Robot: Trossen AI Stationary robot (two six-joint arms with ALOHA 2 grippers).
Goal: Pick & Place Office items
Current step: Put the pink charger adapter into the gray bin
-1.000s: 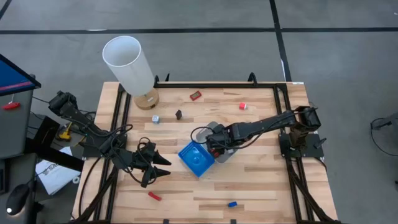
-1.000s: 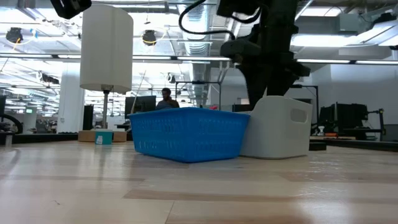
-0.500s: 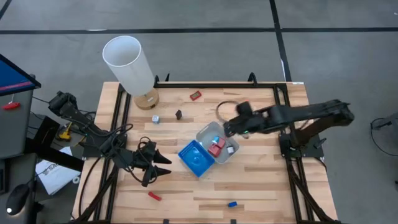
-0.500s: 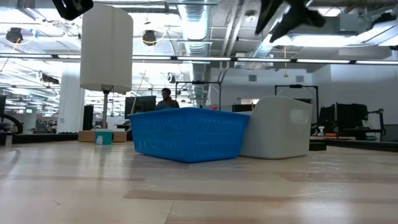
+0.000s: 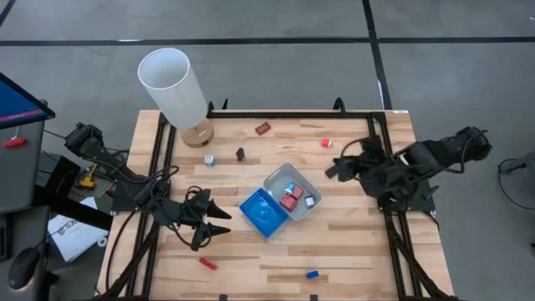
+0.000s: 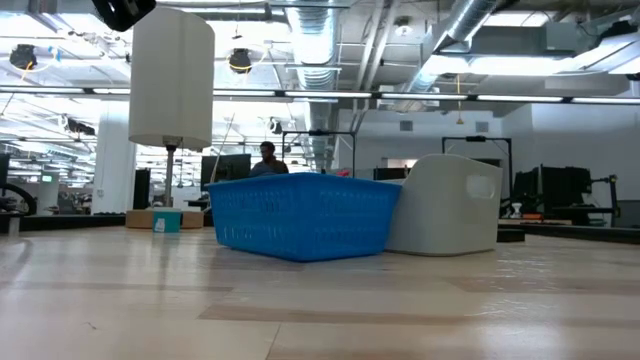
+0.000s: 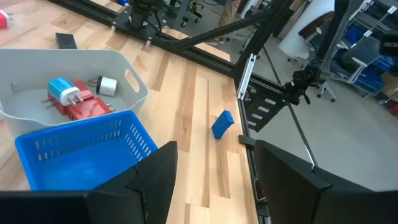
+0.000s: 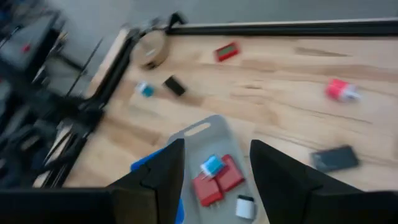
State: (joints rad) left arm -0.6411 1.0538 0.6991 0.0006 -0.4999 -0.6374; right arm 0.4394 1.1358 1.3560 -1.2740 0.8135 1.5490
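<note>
The grey tray (image 5: 280, 178) holds a red piece (image 5: 290, 199), a blue-and-white piece (image 8: 212, 165) and a white piece (image 8: 245, 206). It rests on the table against the blue tray (image 5: 264, 214). Loose pieces lie on the wood: red (image 5: 262, 128), red-and-white (image 5: 326, 143), black (image 5: 240, 154), a small blue-white one (image 5: 209, 159), red (image 5: 206, 264), blue (image 5: 312, 274) and a flat black one (image 8: 334, 158). My right gripper (image 5: 338, 167) hangs open above the table, right of the grey tray, holding nothing. My left gripper (image 5: 216, 224) waits open, left of the blue tray.
A tall white cylinder (image 5: 173, 85) on a wooden base stands at the table's far left corner. Black frame rails (image 5: 380, 159) run along the left, right and far edges. Bare wood lies near the front edge between the red and blue pieces.
My right gripper has risen out of the grey tray and drawn back toward the table's right edge, passing out of the low view. The red, blue-and-white and white pieces now show uncovered in the grey tray. The left arm has kept still.
</note>
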